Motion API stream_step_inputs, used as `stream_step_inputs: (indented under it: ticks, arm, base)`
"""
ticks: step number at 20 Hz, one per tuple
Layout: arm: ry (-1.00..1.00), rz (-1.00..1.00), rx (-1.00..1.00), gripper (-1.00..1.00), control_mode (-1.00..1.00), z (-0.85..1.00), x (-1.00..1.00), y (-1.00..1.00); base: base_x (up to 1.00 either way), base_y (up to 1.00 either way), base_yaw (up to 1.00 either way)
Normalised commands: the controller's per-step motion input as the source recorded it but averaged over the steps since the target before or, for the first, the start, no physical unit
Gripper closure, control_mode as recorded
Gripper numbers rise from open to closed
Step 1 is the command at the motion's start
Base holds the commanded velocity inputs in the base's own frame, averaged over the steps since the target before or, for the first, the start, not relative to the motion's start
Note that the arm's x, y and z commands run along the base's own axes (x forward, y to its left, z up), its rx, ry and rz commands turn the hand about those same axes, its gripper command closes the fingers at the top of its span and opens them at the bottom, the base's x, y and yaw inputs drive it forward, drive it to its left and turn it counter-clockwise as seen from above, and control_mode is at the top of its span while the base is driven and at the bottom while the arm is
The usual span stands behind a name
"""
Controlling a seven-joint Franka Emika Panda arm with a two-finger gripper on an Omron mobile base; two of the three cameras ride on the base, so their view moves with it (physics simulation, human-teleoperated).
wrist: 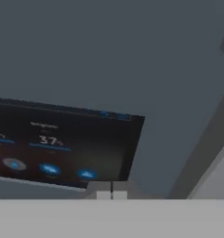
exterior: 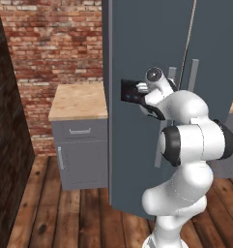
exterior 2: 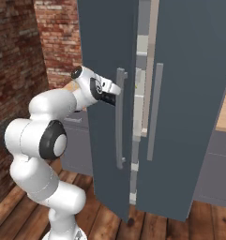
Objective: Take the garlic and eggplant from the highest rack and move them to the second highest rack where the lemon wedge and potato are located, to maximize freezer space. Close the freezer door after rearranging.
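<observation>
The grey freezer door stands only slightly ajar, with a narrow gap showing pale shelf edges inside. Garlic, eggplant, lemon wedge and potato are hidden behind it. My gripper is pressed against the door's outer face, beside the dark touch display and just left of the long door handle. In the hand view the two fingertips sit side by side with no gap, so the gripper is shut and holds nothing.
The fridge's right door is closed, with its own handle. A wood-topped counter over a grey cabinet stands left of the fridge against a brick wall. A dark wall borders the left; plank floor lies below.
</observation>
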Motion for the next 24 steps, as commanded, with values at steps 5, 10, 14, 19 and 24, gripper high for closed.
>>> stream_step_inputs:
  ticks: [5,10,14,19,24]
  arm:
    - [0.00,0.08,0.06,1.00,-1.00,0.28,0.67,-0.44]
    - [-0.01,0.11,0.03,1.00,-1.00,0.55,0.42,-0.40]
    - [-0.02,0.15,0.01,1.00,-1.00,0.64,0.15,-0.24]
    - [-0.11,0.19,0.00,1.00,-1.00,0.17,0.00,-0.20]
    - [0.00,0.21,0.02,1.00,-1.00,0.00,0.27,-0.24]
  base:
    - [0.00,0.00,0.00]
    - [0.00,0.00,0.00]
    - [0.00,0.00,0.00]
    - [0.00,0.00,0.00]
    - [0.00,0.00,0.00]
